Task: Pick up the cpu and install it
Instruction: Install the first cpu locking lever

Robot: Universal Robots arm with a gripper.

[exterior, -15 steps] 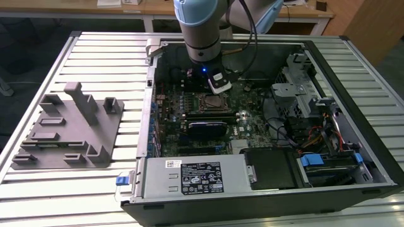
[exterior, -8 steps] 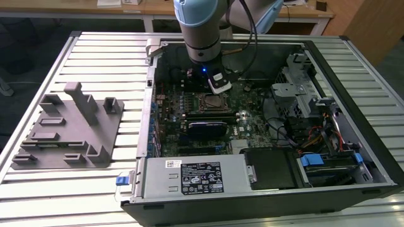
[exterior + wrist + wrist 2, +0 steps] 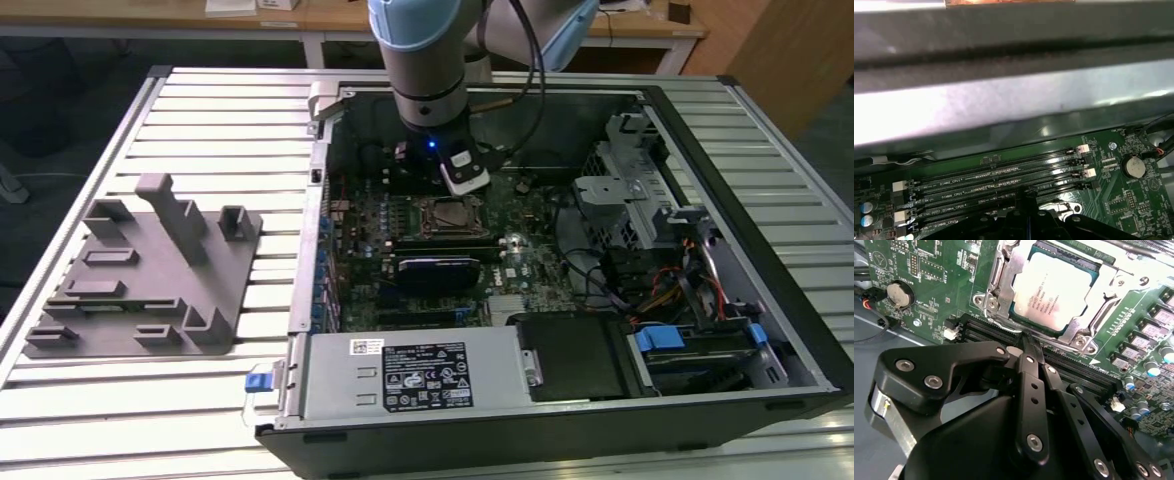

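Observation:
The cpu (image 3: 1056, 295), a silver square chip with a pale rim, lies flat inside the socket frame (image 3: 1004, 270) on the green motherboard. The frame's metal plate surrounds its edges. My gripper (image 3: 1029, 342) hovers just above the memory slots beside the socket, its black fingers pressed together with nothing between them. In the exterior view the gripper (image 3: 449, 190) hangs inside the open computer case, just behind the socket (image 3: 449, 215). In the first wrist view the closed fingertips (image 3: 1026, 194) point at the memory slots (image 3: 999, 175).
A grey moulded tray (image 3: 147, 270) with upright posts sits on the slatted table at the exterior view's left. Inside the case are the power supply (image 3: 400, 375), a drive cage (image 3: 627, 200) and cables (image 3: 667, 290). The case wall (image 3: 1004, 105) rises close by.

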